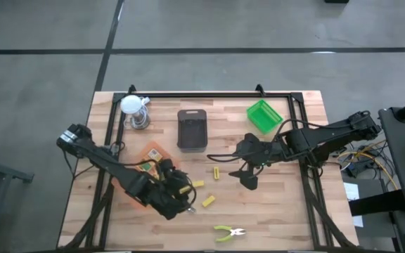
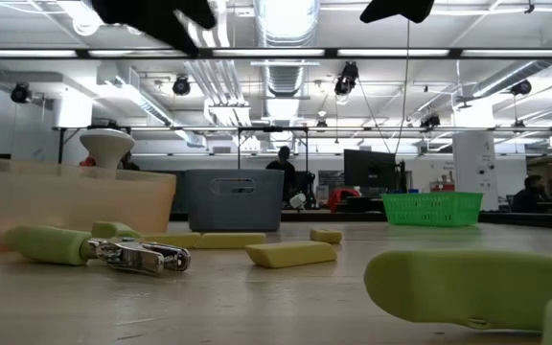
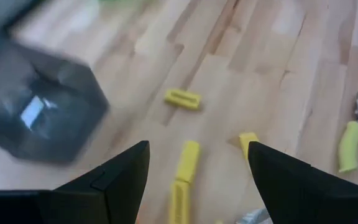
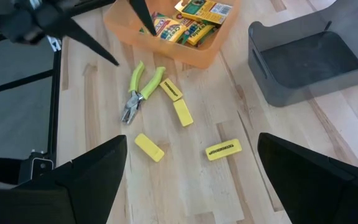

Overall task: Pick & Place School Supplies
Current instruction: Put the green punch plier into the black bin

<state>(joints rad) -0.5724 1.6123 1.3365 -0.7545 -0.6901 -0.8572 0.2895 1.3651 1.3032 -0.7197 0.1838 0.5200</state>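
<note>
Left gripper [image 1: 178,200] at table 7 o'clock, jaws spread, empty, covering part of the translucent orange plastic tray [image 4: 185,53] of yellow-green crayon boxes [image 4: 194,18]. Right gripper [image 1: 247,176] at 4 o'clock, fingers apart, above short yellow blocks [image 4: 222,149]. Lime-handled pliers [image 1: 228,232] at 6 o'clock; second pair [image 4: 140,87] hidden overhead.

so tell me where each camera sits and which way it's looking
High view: overhead, straight down on the wooden table and both arms.
Low view: table height, level across past pliers into the room; arms only dark shapes on top.
Left wrist view: down past the open left gripper at yellow blocks.
Right wrist view: down past the open right gripper; shares the orange tray with the high view.
</note>
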